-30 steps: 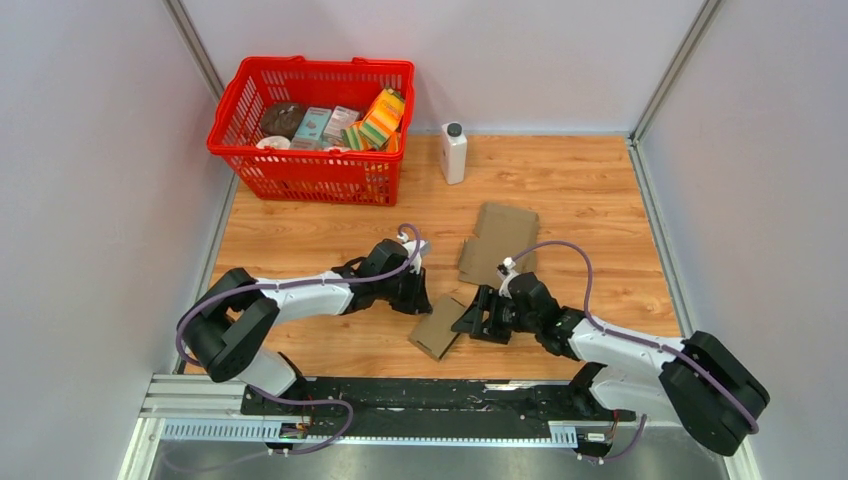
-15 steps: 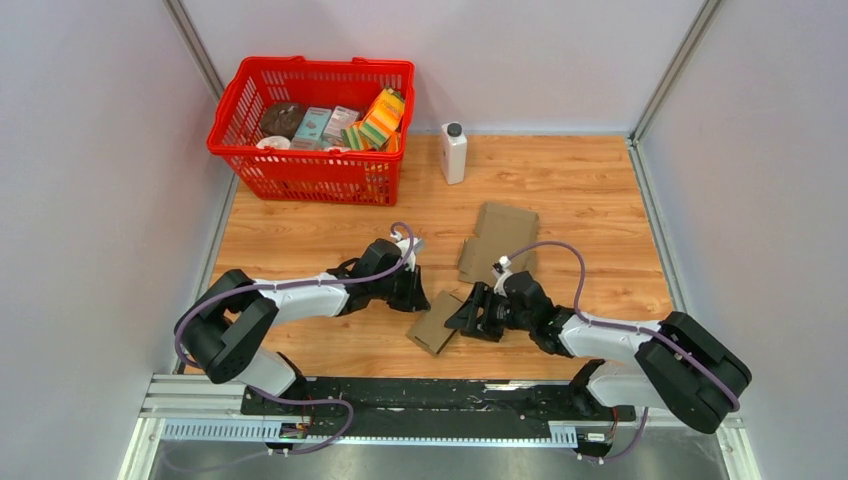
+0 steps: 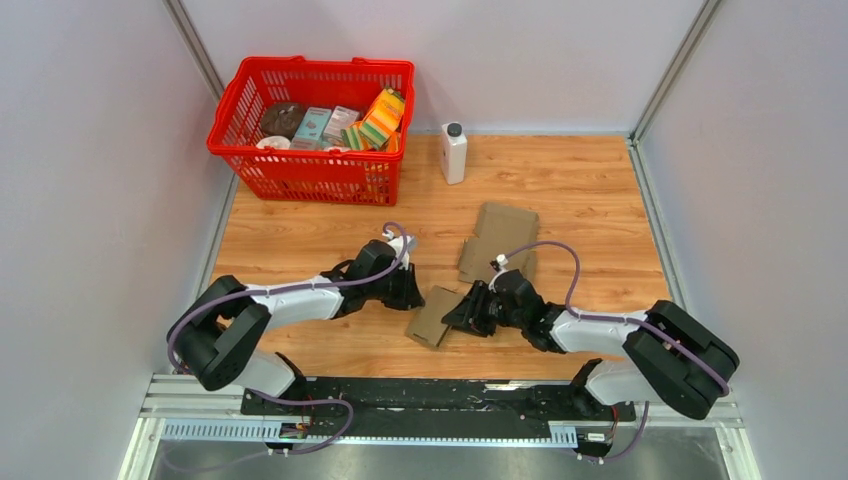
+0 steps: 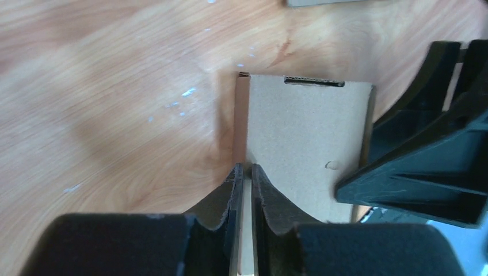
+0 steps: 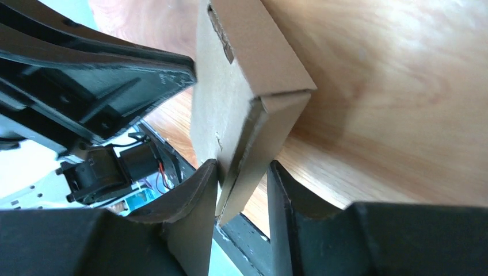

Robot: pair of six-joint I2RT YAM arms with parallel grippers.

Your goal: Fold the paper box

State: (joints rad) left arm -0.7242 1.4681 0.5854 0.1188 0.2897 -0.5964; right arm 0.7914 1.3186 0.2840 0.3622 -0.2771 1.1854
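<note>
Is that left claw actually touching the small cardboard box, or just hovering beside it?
Touching. The left wrist view shows the left gripper at the edge of the cardboard box, both fingers nearly shut with nothing between them.

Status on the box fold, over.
Left pincer nearly shut on nothing, at edge of paper box. Right pincer open, straddling its end flap. Flat cardboard lies beyond, apart from box.

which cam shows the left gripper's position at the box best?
Left wrist: the left gripper is at the edge of the box, seen head-on. Top view shows the gripper at the box but not the fingertips. Right wrist shows only the gripper's dark side.
</note>
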